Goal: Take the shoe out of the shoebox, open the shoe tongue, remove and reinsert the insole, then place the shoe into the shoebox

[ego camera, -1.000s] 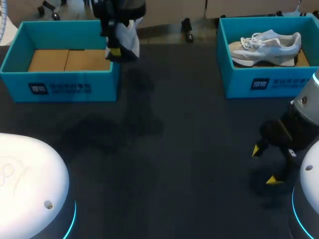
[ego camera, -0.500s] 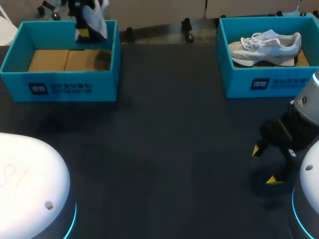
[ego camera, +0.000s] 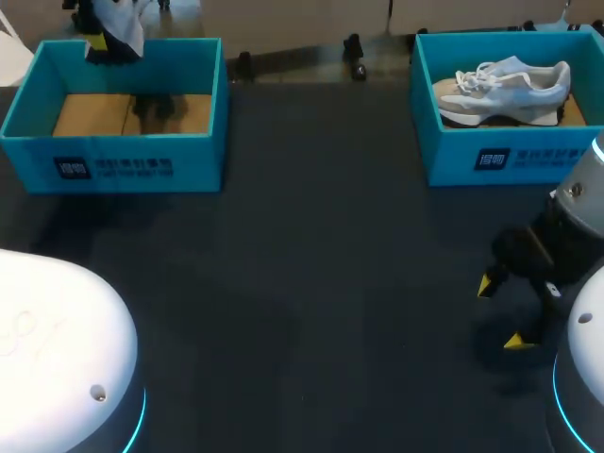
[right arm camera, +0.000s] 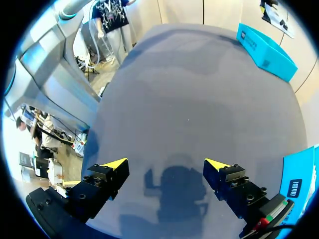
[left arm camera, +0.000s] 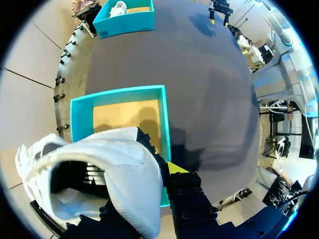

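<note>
Left gripper (left arm camera: 149,173) clamped on white shoe (left arm camera: 112,172), held in air above open blue shoebox (left arm camera: 82,124). Right gripper (right arm camera: 164,167): fingers apart, low over dark table (right arm camera: 199,89). Beyond it, another shoe (ego camera: 505,83) lies in second box (ego camera: 491,156).

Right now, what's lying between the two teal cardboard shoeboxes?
Nothing: in the head view, only bare dark table runs from the left teal cardboard shoebox to the right teal shoebox holding the white sneaker.
</note>
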